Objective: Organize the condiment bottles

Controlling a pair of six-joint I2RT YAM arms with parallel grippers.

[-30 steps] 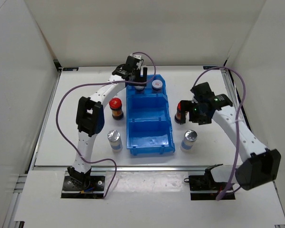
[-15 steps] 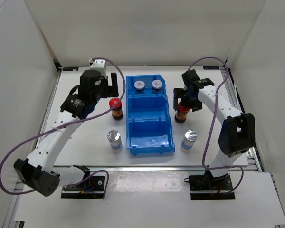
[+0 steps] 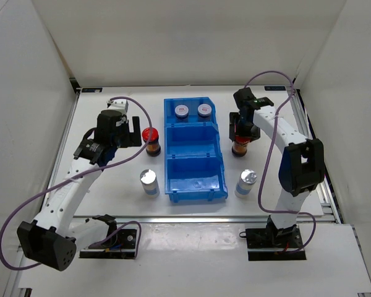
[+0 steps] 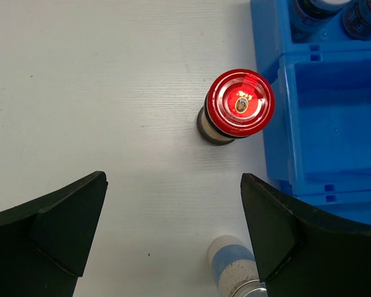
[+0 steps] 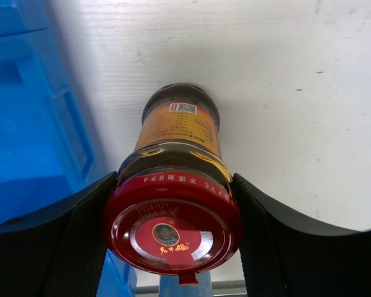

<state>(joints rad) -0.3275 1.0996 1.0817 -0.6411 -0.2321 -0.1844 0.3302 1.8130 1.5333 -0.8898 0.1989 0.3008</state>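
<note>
Jar (image 5: 173, 216), red-capped, clenched in right jaws; left jaws spread wide near second jar (image 4: 240, 104).

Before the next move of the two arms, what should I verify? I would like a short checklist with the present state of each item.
1. right gripper closed on the cap of the right dark glass jar with red cap: ok, a finger presses on each side.
2. This jar is lifted off the table: cannot tell.
3. Middle compartment of the blue plastic bin is free to receive a jar: ok.
4. left gripper is open and apart from the left dark jar with red cap: ok.
5. The two bottles with white-grey lids stand upright in the far compartment: ok.
</note>
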